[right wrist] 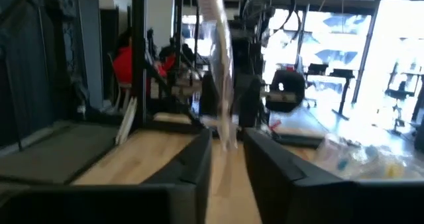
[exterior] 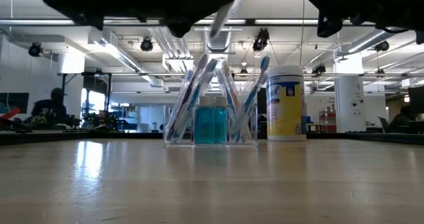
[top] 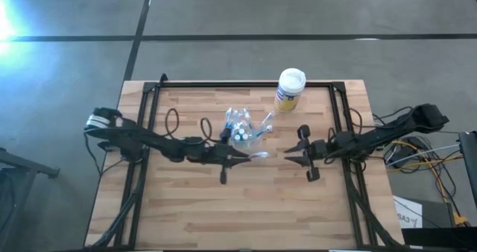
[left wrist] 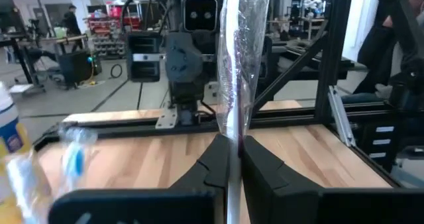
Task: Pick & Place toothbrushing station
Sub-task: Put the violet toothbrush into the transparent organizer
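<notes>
Currently a wrapped clear-plastic toothbrush (left wrist: 233, 85) is being clamped by left gripper (top: 246, 157) jaws near the clear plastic toothbrushing station (top: 240, 127); right gripper (top: 292, 154) jaws are being held apart.

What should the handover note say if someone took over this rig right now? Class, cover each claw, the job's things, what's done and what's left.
Left claw: shut on a thin wrapped stick, held upright above mid-table.
Right claw: open, empty, facing the left claw across a small gap.
Toothbrushing station: upright just behind the left claw, holding brushes and blue bottles, not gripped. Yellow canister stands beside it near the back edge.
Done: stick picked up.
Left: probably place the stick in the station or pass it across.
</notes>
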Controlling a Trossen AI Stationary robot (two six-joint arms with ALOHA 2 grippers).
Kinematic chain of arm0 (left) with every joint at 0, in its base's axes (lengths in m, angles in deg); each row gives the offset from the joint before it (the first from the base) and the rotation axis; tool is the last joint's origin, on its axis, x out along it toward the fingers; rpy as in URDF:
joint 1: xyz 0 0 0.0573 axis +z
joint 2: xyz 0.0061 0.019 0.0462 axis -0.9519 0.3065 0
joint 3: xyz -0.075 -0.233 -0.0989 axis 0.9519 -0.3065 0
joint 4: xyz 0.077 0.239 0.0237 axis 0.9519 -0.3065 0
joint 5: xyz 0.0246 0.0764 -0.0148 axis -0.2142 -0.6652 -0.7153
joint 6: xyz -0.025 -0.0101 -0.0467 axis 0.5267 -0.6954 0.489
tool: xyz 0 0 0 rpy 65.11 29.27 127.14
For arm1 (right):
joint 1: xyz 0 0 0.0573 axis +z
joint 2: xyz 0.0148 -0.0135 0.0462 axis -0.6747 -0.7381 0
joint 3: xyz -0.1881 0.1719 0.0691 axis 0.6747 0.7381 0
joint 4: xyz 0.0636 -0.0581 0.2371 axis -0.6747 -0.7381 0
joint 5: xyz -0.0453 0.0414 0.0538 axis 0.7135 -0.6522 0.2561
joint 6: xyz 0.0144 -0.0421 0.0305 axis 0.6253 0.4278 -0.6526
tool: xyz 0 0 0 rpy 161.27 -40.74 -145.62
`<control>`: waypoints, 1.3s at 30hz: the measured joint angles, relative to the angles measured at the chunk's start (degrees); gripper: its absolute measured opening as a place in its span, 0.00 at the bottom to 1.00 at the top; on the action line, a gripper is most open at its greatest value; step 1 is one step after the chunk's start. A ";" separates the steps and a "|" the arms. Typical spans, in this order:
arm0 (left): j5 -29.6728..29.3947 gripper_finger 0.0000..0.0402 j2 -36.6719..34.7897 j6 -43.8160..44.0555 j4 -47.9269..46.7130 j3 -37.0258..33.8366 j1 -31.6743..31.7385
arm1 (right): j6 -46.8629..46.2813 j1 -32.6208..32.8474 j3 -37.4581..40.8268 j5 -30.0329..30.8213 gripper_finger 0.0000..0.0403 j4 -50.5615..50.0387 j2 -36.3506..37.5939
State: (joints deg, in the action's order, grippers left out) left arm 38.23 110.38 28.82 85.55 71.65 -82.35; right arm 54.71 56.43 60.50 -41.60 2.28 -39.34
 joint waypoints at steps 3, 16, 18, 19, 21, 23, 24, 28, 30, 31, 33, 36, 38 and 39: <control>0.01 0.05 2.98 -1.48 0.11 3.41 0.00 | -0.57 0.00 -0.06 -0.04 0.31 4.91 -3.22; -0.10 0.05 10.42 -1.05 -1.18 12.84 1.06 | -4.73 -0.01 -0.66 -1.66 0.55 17.65 -12.33; -0.10 0.05 11.11 -0.47 -1.87 13.70 1.27 | -4.69 -0.01 -1.88 -1.66 0.55 17.63 -13.60; -0.11 0.05 11.43 -0.26 -2.11 14.11 1.38 | -4.72 -0.01 -2.62 -1.66 0.55 17.67 -14.30; -0.14 0.05 12.19 -0.20 -2.60 14.70 1.40 | -4.74 -0.01 -3.84 -1.64 0.54 17.69 -15.83; -0.12 0.05 12.96 -0.19 -2.62 15.10 1.38 | -4.76 -0.01 -4.88 -1.64 0.52 17.63 -17.45; -0.13 0.05 13.32 -0.19 -2.62 15.15 1.39 | -4.76 -0.01 -5.33 -1.62 0.52 17.59 -18.28; -0.12 0.05 14.17 -0.16 -2.62 15.06 1.39 | -5.52 -0.01 -6.57 -1.51 0.47 17.60 -20.22; -0.12 0.05 14.30 -0.10 -2.60 14.92 1.38 | -5.69 -0.01 -6.66 -1.49 0.44 17.62 -20.39; -0.12 0.05 14.32 -0.10 -2.58 14.88 1.38 | -5.65 -0.01 -6.66 -1.50 0.42 17.60 -20.20; -0.14 0.05 14.32 -0.08 -2.60 14.79 1.40 | -5.69 -0.01 -6.45 -1.49 0.37 17.92 -19.74; -0.13 0.05 14.32 -0.08 -2.58 14.79 1.39 | -5.66 -0.01 -5.54 -1.49 0.29 19.10 -18.76; -0.12 0.05 14.32 -0.01 -2.59 14.79 1.38 | -5.78 -0.01 -5.01 -1.49 0.24 19.17 -18.12; -0.10 0.05 14.32 0.04 -2.60 14.79 1.38 | -5.72 -0.01 -4.87 -1.48 0.21 19.16 -17.97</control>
State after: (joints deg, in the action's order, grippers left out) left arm 38.14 124.70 28.87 82.95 86.45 -80.97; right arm 49.00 56.41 55.63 -43.08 21.43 -57.31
